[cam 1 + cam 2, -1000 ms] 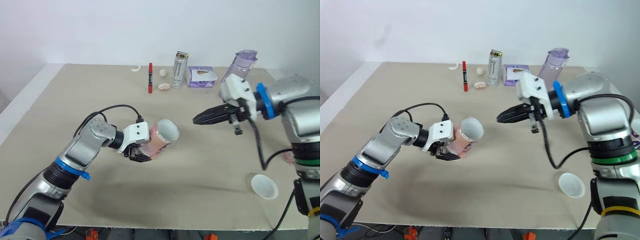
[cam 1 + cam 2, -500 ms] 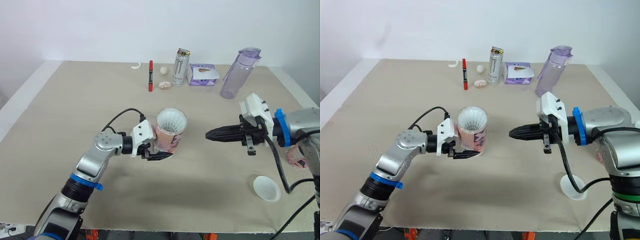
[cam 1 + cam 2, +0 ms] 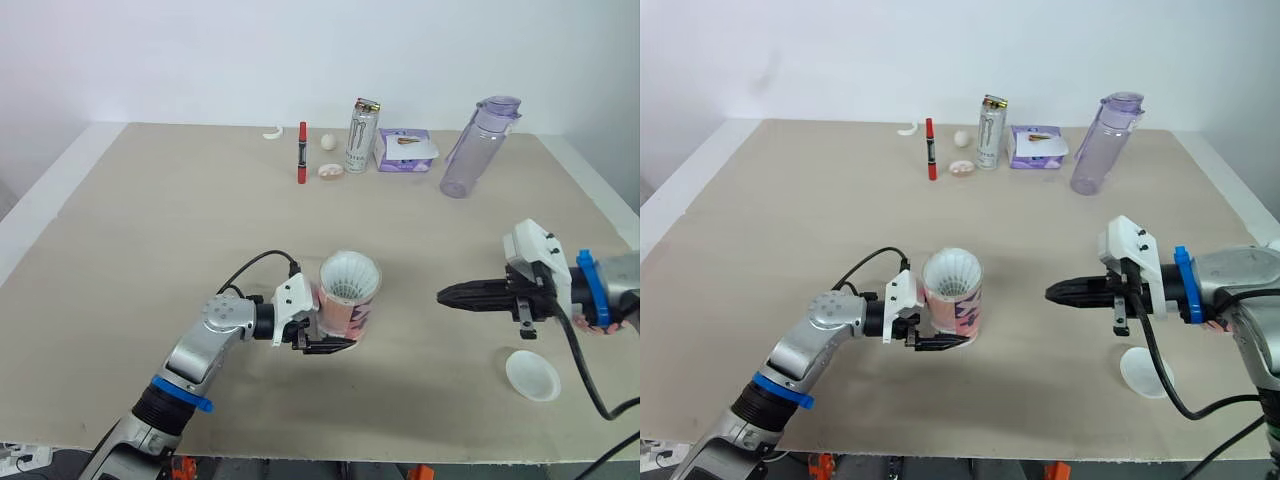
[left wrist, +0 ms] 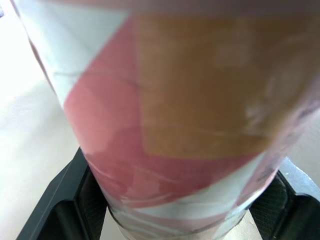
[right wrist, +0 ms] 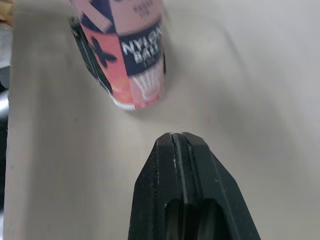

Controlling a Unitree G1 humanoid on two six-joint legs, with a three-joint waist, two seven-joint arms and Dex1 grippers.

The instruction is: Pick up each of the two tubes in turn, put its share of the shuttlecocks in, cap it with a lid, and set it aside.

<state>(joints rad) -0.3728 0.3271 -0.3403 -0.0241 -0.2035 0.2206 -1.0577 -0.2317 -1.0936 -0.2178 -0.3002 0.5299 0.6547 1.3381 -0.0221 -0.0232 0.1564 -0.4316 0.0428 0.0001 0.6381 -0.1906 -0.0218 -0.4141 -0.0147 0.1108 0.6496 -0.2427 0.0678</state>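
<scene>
A pink, white and dark blue tube (image 3: pixel 346 305) stands upright on the table, with white shuttlecock feathers (image 3: pixel 349 277) showing in its open top. My left gripper (image 3: pixel 332 342) grips the tube's lower part; in the left wrist view its fingers (image 4: pixel 57 202) flank the tube (image 4: pixel 190 100). My right gripper (image 3: pixel 447 296) is shut and empty, pointing at the tube (image 5: pixel 127 55) from the right with a gap between them. A white lid (image 3: pixel 531 374) lies on the table by my right arm. Something pink (image 3: pixel 604 324) shows partly behind that arm.
Along the far edge stand a drink can (image 3: pixel 361 137), a purple bottle (image 3: pixel 472 148), a small purple box (image 3: pixel 404 151) and a red marker (image 3: pixel 300 152), with small white bits beside them.
My left arm has turned the tube from tilted to upright and brought it nearer the front. My right gripper has drawn back to the right, away from the tube.
</scene>
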